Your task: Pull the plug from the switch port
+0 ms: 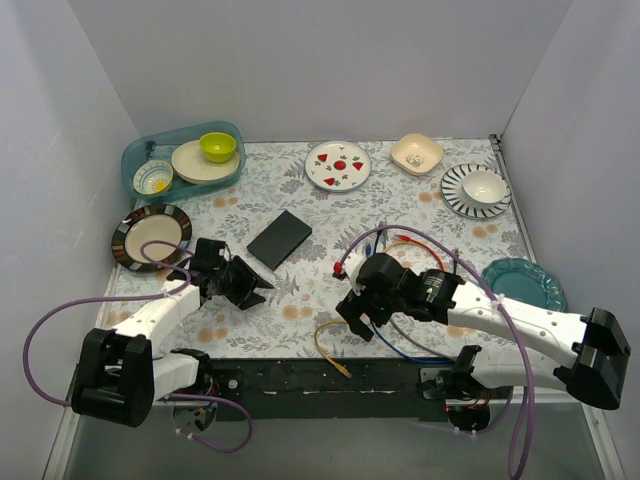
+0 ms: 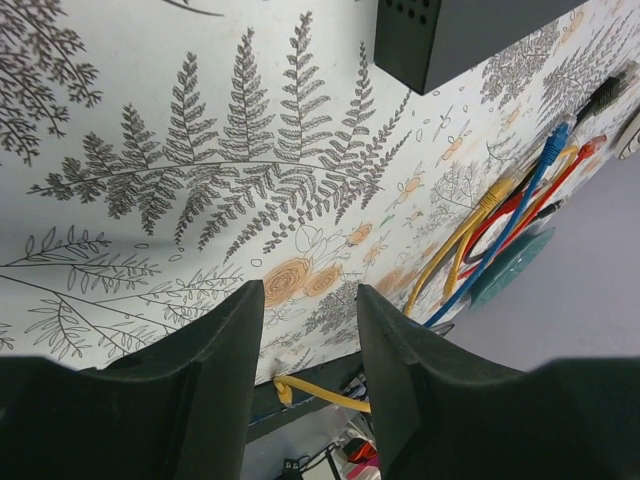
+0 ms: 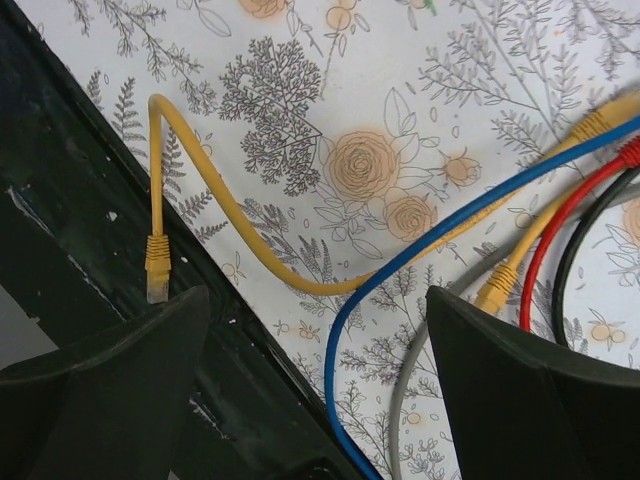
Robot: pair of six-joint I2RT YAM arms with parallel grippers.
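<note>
One switch, two grippers, both spread open and empty.
The switch point(image 1: 279, 239) lies on the worktop point(image 1: 400, 195) just ahead of the left gripper point(image 1: 255, 288), untouched. Its sockets cannot be made out, and the left wrist view shows only a corner. The right gripper point(image 1: 355, 315) hangs over cables point(image 3: 329, 385) in five colours.

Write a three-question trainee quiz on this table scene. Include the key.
1. True or false: the left gripper is shut on the switch.
2. Multiple choice: in the right wrist view, the yellow cable's plug lies on: A the dark table edge; B a teal dish; C the switch.
3. Fill in: in the tray, the bowl resting on the cream plate is ___ in colour.

Key: 1 false, it is open and holds nothing; 2 A; 3 green.
</note>
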